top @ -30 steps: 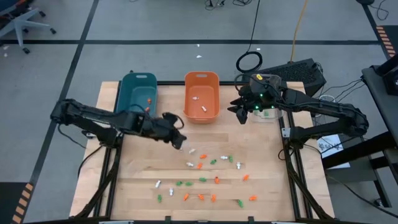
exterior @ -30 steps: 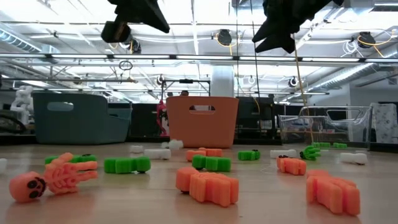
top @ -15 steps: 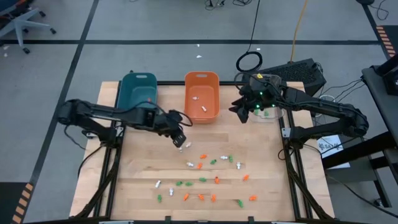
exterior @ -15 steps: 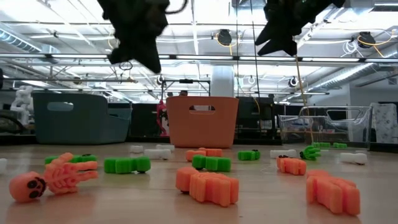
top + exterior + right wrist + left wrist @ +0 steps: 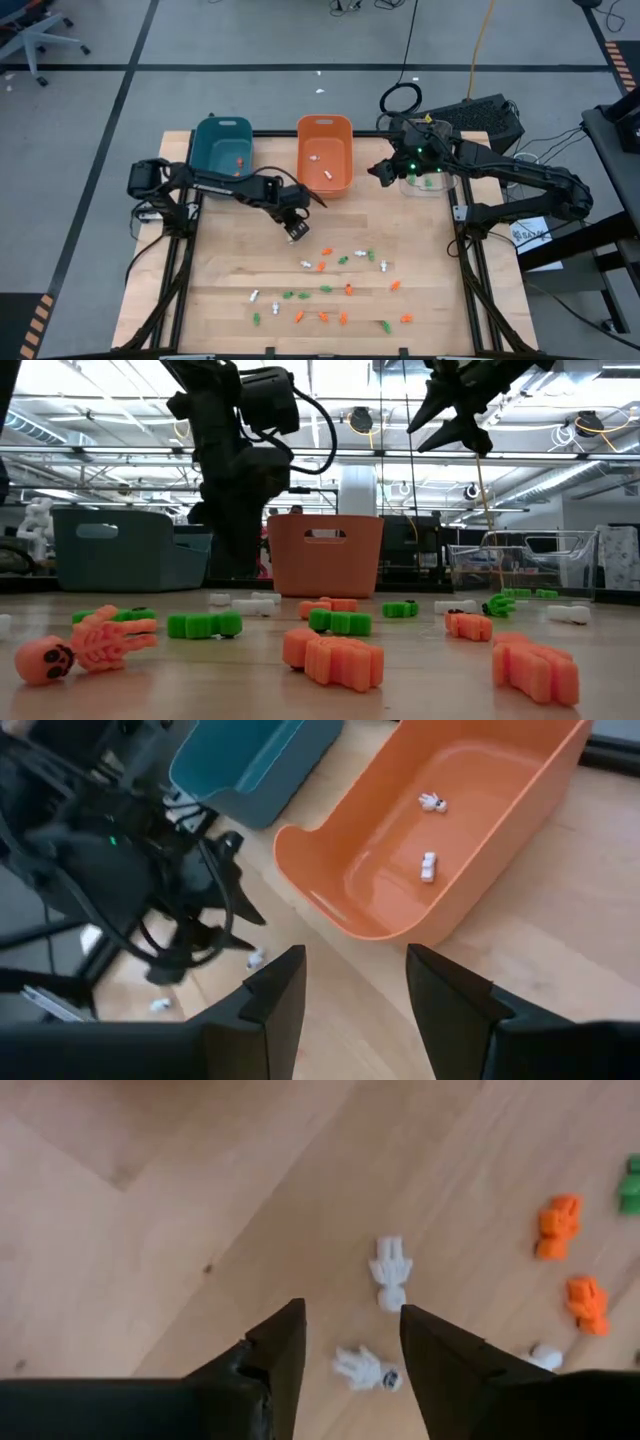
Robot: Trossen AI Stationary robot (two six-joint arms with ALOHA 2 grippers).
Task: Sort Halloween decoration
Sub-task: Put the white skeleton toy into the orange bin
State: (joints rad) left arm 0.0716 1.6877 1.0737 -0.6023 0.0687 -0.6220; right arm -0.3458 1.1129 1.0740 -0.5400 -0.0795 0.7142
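Surface: pale wooden table top [image 5: 220,300] on a dark frame, grey floor around it, a bright workshop hall behind in the low view.
Bins: tall teal plastic bin [image 5: 222,148] at the back left; orange plastic bin [image 5: 324,155] just right of it; clear plastic bin [image 5: 428,180] at the back right, partly under the right arm.
Halloween decoration: tiny orange, white and green trinkets [image 5: 330,285] scattered over the middle and front of the table, well apart from the bins.
Already in bins: two small white pieces [image 5: 428,865] lie on the orange bin's floor; two small orange pieces sit in the teal bin.
Left gripper: left gripper [image 5: 296,230] is low over the table, in front of the orange bin, at the back edge of the scatter; fingers spread, nothing between them.
Under it: a white skeleton trinket [image 5: 366,1369] lies on the wood between the two dark fingertips in the left wrist view; a second white skeleton trinket [image 5: 389,1272] lies just beyond.
Right gripper: right gripper [image 5: 383,172] hangs in the air between the orange and clear bins; fingers apart, holding nothing.
Foreground, low view: an orange skeleton figure [image 5: 80,645] lies at the left; green pieces [image 5: 204,625] lie behind it.
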